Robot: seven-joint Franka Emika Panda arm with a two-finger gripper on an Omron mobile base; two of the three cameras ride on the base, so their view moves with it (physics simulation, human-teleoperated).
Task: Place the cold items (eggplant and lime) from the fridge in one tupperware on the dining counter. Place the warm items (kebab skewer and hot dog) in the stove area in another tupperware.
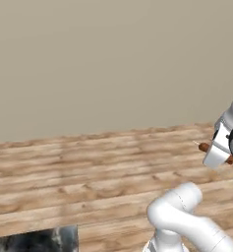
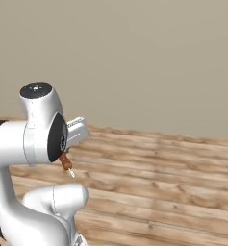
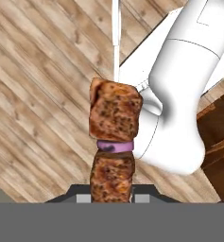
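open wood floor all around

One kebab skewer, carrying two browned meat chunks, one purple slice between them and one thin pale stick out the far end. One gripper, with two fingertips low beside the lower chunk. One plank wood floor. One plain beige wall. One corner of black-and-white marbled top, the dining counter, at the lower left of the left base view. One patch of dark brown wood at the hand view's right edge.
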